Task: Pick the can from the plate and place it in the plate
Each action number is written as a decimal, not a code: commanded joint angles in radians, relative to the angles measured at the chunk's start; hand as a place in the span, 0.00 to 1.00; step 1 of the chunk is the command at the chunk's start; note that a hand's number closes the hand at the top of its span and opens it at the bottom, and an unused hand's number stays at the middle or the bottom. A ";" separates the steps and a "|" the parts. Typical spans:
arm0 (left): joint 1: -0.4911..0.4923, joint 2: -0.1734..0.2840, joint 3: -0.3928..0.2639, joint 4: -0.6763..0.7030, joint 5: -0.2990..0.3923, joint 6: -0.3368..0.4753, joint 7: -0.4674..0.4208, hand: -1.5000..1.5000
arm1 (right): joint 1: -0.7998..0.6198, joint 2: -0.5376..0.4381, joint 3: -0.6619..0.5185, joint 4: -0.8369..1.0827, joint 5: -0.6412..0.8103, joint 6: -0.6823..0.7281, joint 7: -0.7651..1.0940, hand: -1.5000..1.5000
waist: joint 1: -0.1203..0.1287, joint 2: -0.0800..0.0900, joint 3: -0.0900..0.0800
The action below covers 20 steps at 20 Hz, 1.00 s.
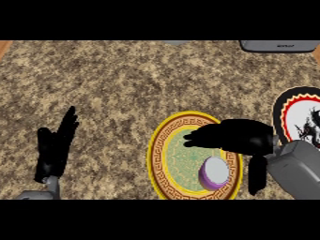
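Lower right of the frame, our right hand (235, 137) hangs over the gold-rimmed plate (159, 140) with fingers loosely curled and pinching nothing, while the left hand (55, 147) rests at lower left, fingers straight and spread. We note the can (215, 171) sitting on the lower part of that plate, just below the right hand and apart from it; the red-and-black plate (287, 101) lies at right. We judge it light, rigid and smooth, likely slippery, best taken across its round side wall.
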 commanded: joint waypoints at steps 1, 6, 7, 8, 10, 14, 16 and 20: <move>-0.032 -0.037 -0.008 0.028 -0.040 0.023 0.006 0.50 | 0.036 -0.009 -0.014 0.019 0.079 0.025 -0.107 0.00 | -0.002 0.000 0.000; 0.023 -0.060 -0.015 0.018 -0.046 0.006 -0.047 0.50 | 0.015 0.072 -0.006 0.066 0.137 0.030 -0.082 0.00 | 0.001 0.001 0.000; -0.010 -0.004 0.025 0.000 -0.008 -0.055 0.017 0.50 | 0.080 0.070 0.020 0.039 0.159 0.003 -0.079 0.00 | -0.002 0.000 0.000; -0.020 -0.010 0.044 -0.017 -0.009 -0.044 0.026 0.50 | 0.052 0.082 -0.014 0.061 0.172 0.016 -0.107 0.00 | -0.001 0.000 0.000; -0.019 -0.003 0.049 -0.004 -0.016 -0.052 0.031 0.50 | 0.012 0.110 -0.025 0.101 0.176 0.040 -0.101 0.00 | 0.001 0.000 0.000; -0.066 -0.027 0.044 -0.014 -0.046 -0.029 0.073 0.50 | 0.086 0.107 -0.001 0.088 0.240 -0.018 -0.130 0.00 | -0.002 0.000 0.000; -0.016 -0.026 0.042 -0.004 -0.048 -0.053 0.034 0.50 | 0.051 0.148 -0.027 0.065 0.237 0.058 -0.072 0.00 | -0.001 0.000 0.000; 0.004 -0.064 0.029 -0.033 -0.053 -0.030 0.021 0.50 | 0.074 0.094 -0.001 0.027 0.272 -0.003 -0.155 1.00 | -0.002 -0.001 0.000</move>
